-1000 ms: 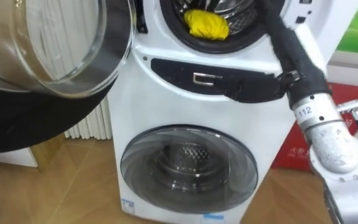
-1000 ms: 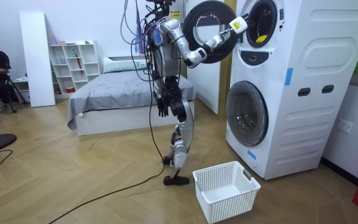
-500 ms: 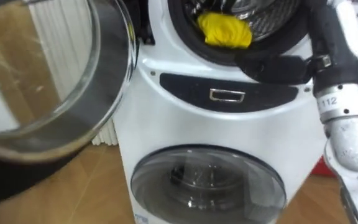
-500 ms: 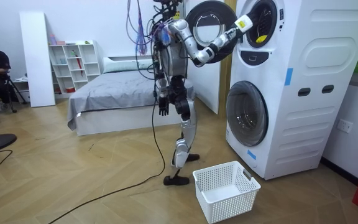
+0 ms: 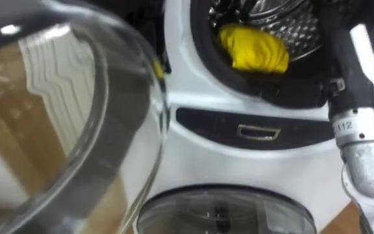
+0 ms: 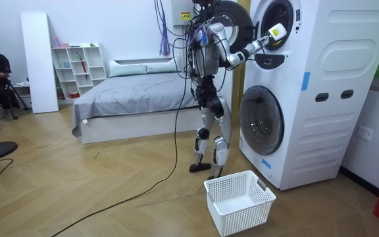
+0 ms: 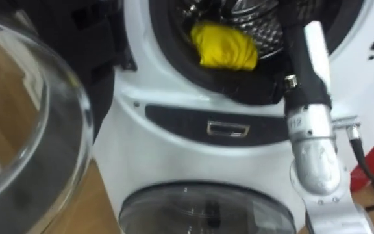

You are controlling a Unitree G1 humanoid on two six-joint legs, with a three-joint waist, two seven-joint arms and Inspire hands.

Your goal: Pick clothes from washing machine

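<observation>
Up in the top drum [image 5: 284, 19] of the white washing machine [image 6: 334, 85], there it is: one yellow garment [image 5: 252, 49], bunched into a lump. It sits right at the drum's front edge, low in the opening. It is wider than tall, with its long axis running across the mouth from the robot's left to its right. The round glass door [image 5: 63, 130] hangs wide open on the left, close to the camera. Below the dark panel [image 5: 206, 123] with its silver handle [image 5: 258, 133], the lower door [image 5: 226, 211] is closed. Down on the floor [image 6: 110, 184], a white basket [image 6: 239, 201] sits just before the machine's lower front corner, beside the robot's feet.

The robot stands upright facing the machine, with its right arm raised and stretched out. The black-sleeved forearm rises along the right side of the opening. The right hand [image 6: 274, 32] is at the drum's mouth, near the garment. It is wide open and holding nothing; whether it touches the cloth cannot be told.
</observation>
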